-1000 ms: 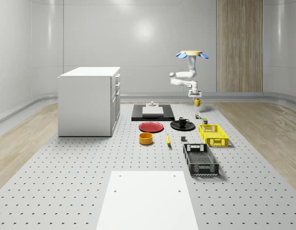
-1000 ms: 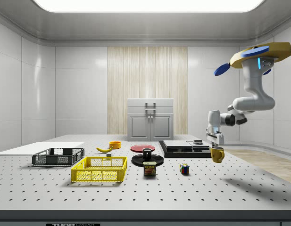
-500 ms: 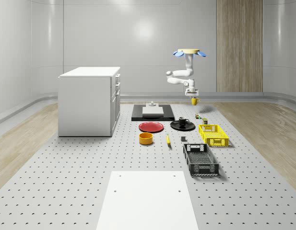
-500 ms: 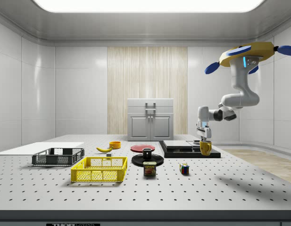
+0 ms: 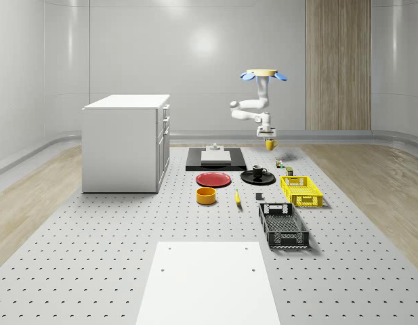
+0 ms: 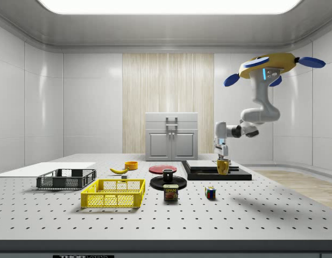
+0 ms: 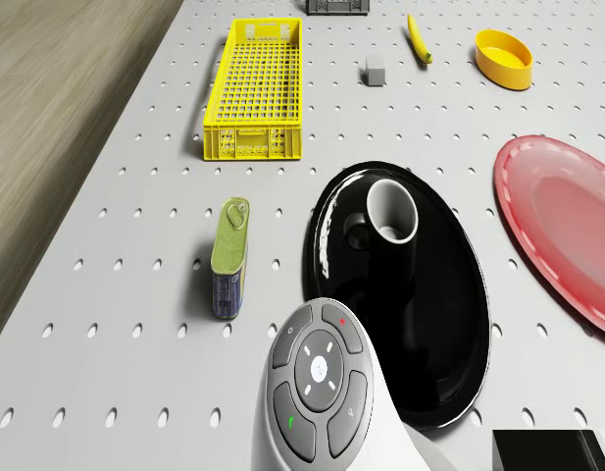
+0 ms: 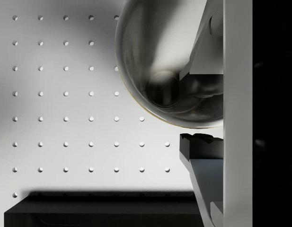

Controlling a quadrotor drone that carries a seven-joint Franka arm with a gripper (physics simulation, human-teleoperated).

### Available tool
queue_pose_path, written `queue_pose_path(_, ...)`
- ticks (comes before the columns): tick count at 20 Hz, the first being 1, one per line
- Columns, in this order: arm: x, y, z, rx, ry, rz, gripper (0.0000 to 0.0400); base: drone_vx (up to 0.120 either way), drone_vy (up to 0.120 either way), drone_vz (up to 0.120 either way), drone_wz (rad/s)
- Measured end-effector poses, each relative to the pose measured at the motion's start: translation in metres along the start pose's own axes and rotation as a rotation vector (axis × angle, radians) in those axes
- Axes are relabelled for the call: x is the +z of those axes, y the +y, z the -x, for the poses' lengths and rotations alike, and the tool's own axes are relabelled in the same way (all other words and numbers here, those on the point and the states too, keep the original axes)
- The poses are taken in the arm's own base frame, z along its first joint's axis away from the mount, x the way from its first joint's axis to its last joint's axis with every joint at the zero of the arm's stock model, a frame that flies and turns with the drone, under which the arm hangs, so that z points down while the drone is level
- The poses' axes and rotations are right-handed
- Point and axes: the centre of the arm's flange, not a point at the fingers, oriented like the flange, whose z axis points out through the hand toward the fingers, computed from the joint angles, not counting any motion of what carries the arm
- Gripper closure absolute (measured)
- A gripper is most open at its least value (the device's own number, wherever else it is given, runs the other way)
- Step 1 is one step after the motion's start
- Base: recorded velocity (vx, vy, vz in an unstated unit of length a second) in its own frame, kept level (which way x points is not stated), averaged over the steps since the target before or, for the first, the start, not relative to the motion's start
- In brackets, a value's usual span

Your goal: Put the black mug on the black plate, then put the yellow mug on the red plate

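Counter (image 5: 93, 257) takes up most of the whole-scene frame, perforated top, w/ stuff clustered mid-frame. Drone (image 5: 264, 74) hovers upper right of centre there, above the counter's far end; in the side view it's upper right (image 6: 268, 64), arm hanging down-left.

Red plate (image 5: 214, 179) sits centre frame, bare. Black plate (image 5: 248, 179) just right of it, black mug (image 5: 258, 172) already standing on it, so step one looks done.

Yellow mug (image 6: 223, 167) is airborne, mid-right in the side view, over the bare counter beside the dark slab. Hand (image 6: 221, 156) pinches it at the rim from above, one finger inside the wall per wrist view.

Judgement: rigid, glazed, prob. slippery, light. A rim pinch lets it swing or slip, so a firm grip on the wall opposite the handle seems best, plus a gentle set-down since it could chip.
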Motion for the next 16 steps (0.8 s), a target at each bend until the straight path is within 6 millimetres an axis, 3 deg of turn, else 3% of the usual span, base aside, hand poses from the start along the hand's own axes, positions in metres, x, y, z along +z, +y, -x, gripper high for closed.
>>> queue_pose_path(16, 0.0, 0.0, 0.0, 0.0, 0.0, 0.0, 0.029, 0.12, -0.12, 0.0, 0.0)
